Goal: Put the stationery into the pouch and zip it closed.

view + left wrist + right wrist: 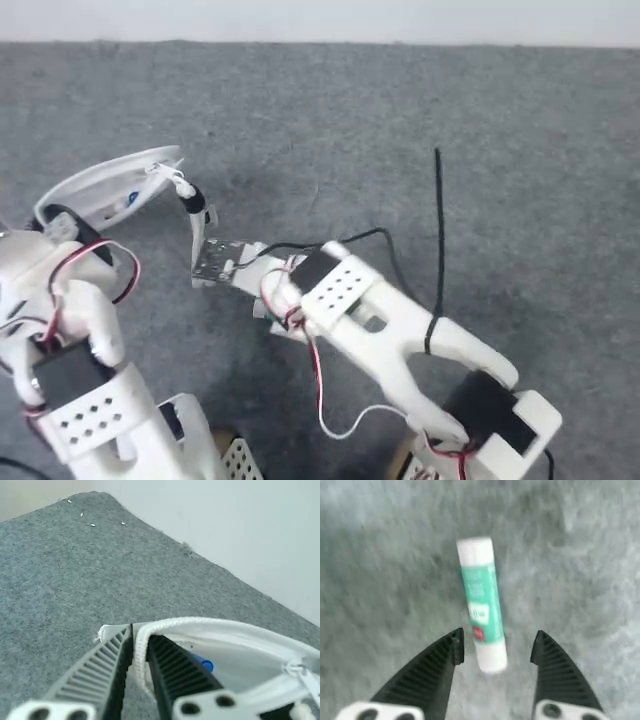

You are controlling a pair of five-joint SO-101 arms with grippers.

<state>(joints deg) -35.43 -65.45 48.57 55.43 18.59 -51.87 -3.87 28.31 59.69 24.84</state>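
Observation:
A white pouch [105, 185] is held up off the grey carpet at the left, its mouth open. My left gripper [137, 635] is shut on the pouch's zipper rim [200, 626]. A blue item [205, 665] lies inside the pouch, and the zipper pull [297, 669] hangs at the far end of the rim. A white glue stick [481, 602] with a green label lies flat on the carpet. My right gripper [498, 635] is open, with one finger on each side of the stick's near end. In the high view the right arm [345, 290] hangs over the glue stick [261, 312].
Grey carpet [330, 120] covers the table up to a pale wall at the back. A thin black cable [438, 230] rises beside the right arm. A small dark circuit board is mounted on the right arm, near the pouch.

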